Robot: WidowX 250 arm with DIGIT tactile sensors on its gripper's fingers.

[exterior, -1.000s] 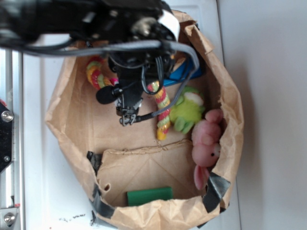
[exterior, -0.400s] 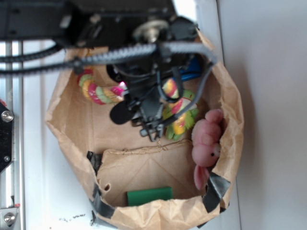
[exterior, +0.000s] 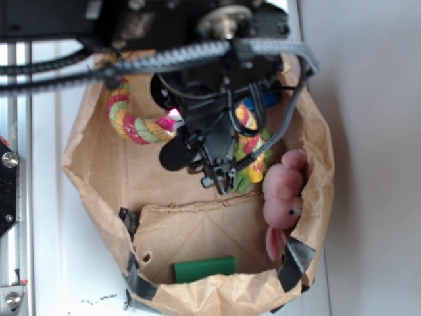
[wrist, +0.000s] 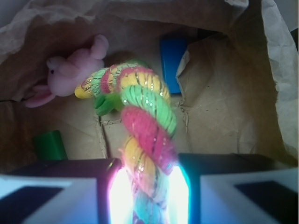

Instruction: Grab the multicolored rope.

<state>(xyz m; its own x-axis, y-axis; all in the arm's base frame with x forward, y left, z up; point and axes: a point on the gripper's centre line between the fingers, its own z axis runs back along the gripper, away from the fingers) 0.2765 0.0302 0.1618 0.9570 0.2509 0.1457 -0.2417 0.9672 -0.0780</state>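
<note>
Inside paper bag: multicolored rope between pincer jaws

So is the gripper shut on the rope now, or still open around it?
Shut on it. In the wrist view the multicolored rope runs up from between both fingers of the gripper, which press its sides.

White tabletop beside a plain pale wall

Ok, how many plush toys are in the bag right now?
2. The pink plush animal lies against the paper bag wall; the lime-green plush toy sits beside it, mostly covered by the multicolored rope in the gripper. The arm may hide more.
</note>
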